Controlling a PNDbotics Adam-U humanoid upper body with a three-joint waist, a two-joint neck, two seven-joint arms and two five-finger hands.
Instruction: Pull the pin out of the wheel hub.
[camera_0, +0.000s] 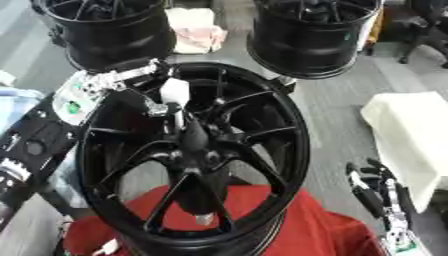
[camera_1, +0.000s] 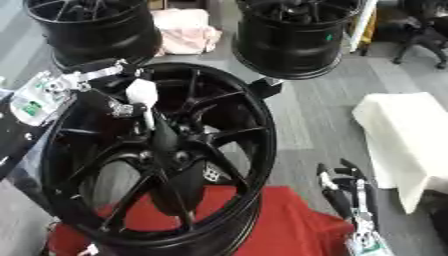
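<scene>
Red cloth (camera_0: 306, 230) beneath black wheel hub (camera_0: 194, 150); left hand (camera_0: 171, 97) pinching the pin (camera_0: 179, 120) at hub centre; right hand (camera_1: 346, 192) idle, fingers relaxed.

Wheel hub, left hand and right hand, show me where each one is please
wheel hub (camera_0: 194, 145): left eye view, on the black centre where the spokes meet.
left hand (camera_0: 171, 92): left eye view, on the white part over the spokes.
right hand (camera_1: 343, 186): right eye view, on the raised fingers, lower right.

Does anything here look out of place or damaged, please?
Nothing stands out. The black wheel lies face up on the red cloth, with no damage visible. The left hand reaches over its spokes near the hub; the right hand rests open at lower right.
</scene>
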